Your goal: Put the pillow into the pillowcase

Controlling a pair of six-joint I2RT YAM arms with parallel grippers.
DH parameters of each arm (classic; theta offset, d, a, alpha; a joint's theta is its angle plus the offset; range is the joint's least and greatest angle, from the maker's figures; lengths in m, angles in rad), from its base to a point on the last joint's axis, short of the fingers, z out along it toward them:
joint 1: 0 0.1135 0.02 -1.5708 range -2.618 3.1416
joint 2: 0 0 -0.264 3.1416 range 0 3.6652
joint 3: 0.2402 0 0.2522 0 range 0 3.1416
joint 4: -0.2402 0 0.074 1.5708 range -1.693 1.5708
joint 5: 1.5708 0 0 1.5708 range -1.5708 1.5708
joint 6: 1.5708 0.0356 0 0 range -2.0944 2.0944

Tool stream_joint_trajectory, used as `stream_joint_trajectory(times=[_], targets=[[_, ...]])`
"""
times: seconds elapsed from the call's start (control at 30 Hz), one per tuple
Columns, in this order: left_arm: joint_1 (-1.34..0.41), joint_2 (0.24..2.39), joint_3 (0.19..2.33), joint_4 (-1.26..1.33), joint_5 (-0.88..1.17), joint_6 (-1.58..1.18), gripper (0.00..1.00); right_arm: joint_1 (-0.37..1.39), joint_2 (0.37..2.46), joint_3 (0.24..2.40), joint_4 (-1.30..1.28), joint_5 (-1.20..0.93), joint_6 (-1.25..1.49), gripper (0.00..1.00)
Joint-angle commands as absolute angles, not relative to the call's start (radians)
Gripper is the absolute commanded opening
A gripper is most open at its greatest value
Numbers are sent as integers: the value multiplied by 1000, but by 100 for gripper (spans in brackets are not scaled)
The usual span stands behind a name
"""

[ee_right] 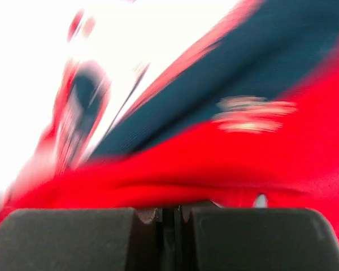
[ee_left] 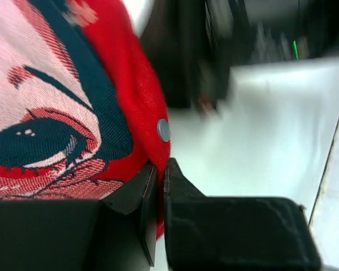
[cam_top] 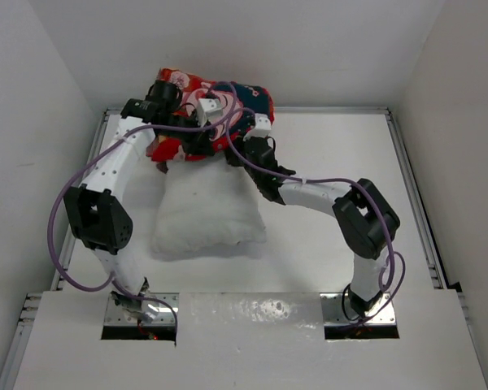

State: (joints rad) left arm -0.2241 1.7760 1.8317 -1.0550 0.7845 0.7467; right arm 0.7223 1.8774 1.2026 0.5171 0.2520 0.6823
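Observation:
The white pillow (cam_top: 207, 215) is over the middle of the table, its far end raised. The red printed pillowcase (cam_top: 228, 93) is bunched and lifted at the pillow's far end, held between both arms. My left gripper (cam_top: 177, 91) is shut on the pillowcase's red edge (ee_left: 130, 73); in the left wrist view the gripper (ee_left: 161, 169) pinches the hem just below a grey snap (ee_left: 164, 130). My right gripper (cam_top: 224, 122) is shut on the red fabric too; the right wrist view shows the gripper (ee_right: 172, 213) closed on a blurred fold of the pillowcase (ee_right: 214, 164).
White walls (cam_top: 49, 81) enclose the table on three sides. Metal rails (cam_top: 415, 195) run along its left and right edges. Purple cables (cam_top: 61, 211) loop off both arms. A white cover plate (cam_top: 252, 325) spans the near edge by the arm bases.

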Motion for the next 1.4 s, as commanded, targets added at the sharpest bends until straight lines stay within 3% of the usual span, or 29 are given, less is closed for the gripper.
stream_joint_trajectory(times=[0.0, 0.13, 0.4, 0.43, 0.47, 0.5, 0.53, 0.57, 0.6, 0.63, 0.67, 0.73, 0.8, 0.83, 0.87, 0.9, 0.93, 0.97, 1.0, 1.03, 1.1, 1.13, 1.17, 1.37], targets=[[-253, 1686, 1778, -1318, 902, 877, 0, 622, 1858, 1246, 824, 786, 820, 0], [-236, 1644, 1694, -1318, 801, 899, 0, 597, 1841, 1204, 730, 894, 910, 0], [-235, 1646, 1546, -1234, 730, 885, 0, 598, 1907, 1209, 554, 899, 993, 0], [-235, 1644, 1505, -1147, 713, 862, 7, 598, 1914, 1215, 546, 884, 953, 0], [-235, 1643, 1481, -1090, 684, 771, 27, 598, 1924, 1212, 558, 824, 913, 0], [-235, 1643, 1450, -1031, 628, 723, 39, 600, 1921, 1203, 572, 787, 855, 5], [-235, 1641, 1442, -943, 603, 686, 46, 598, 1911, 1192, 581, 746, 750, 47], [-235, 1641, 1439, -910, 582, 619, 57, 598, 1876, 1163, 601, 676, 697, 69], [-235, 1641, 1443, -882, 531, 582, 62, 600, 1855, 1149, 609, 652, 633, 88], [-233, 1643, 1448, -847, 506, 551, 63, 600, 1830, 1135, 612, 629, 506, 99], [-230, 1643, 1468, -842, 465, 508, 65, 600, 1775, 1111, 603, 606, 445, 99], [-222, 1629, 1489, -860, 440, 485, 66, 600, 1712, 1073, 560, 574, 249, 99], [-218, 1612, 1486, -867, 370, 471, 60, 600, 1611, 1048, 502, 485, 105, 99], [-218, 1599, 1474, -865, 345, 463, 39, 601, 1580, 1029, 409, 432, 65, 98], [-218, 1598, 1457, -867, 325, 462, 28, 606, 1550, 1026, 350, 366, 39, 47], [-218, 1598, 1413, -861, 302, 460, 21, 614, 1508, 1025, 300, 303, 23, 10], [-218, 1600, 1384, -847, 295, 448, 19, 644, 1493, 1008, 237, 308, 31, 0], [-221, 1600, 1318, -827, 269, 437, 25, 662, 1479, 990, 232, 304, 11, 4], [-221, 1600, 1284, -775, 253, 419, 48, 682, 1456, 965, 236, 287, -15, 21], [-222, 1598, 1255, -740, 235, 405, 62, 683, 1448, 965, 245, 281, -52, 51], [-224, 1600, 1181, -642, 167, 373, 82, 786, 1440, 965, 262, 288, -100, 99], [-224, 1604, 1181, -614, 167, 364, 89, 805, 1442, 965, 262, 287, -113, 99], [-224, 1608, 1167, -559, 172, 351, 99, 824, 1443, 818, 288, 291, -126, 99], [-227, 1703, 1141, -364, 155, 264, 97, 877, 1544, 735, 376, 327, -83, 99]])
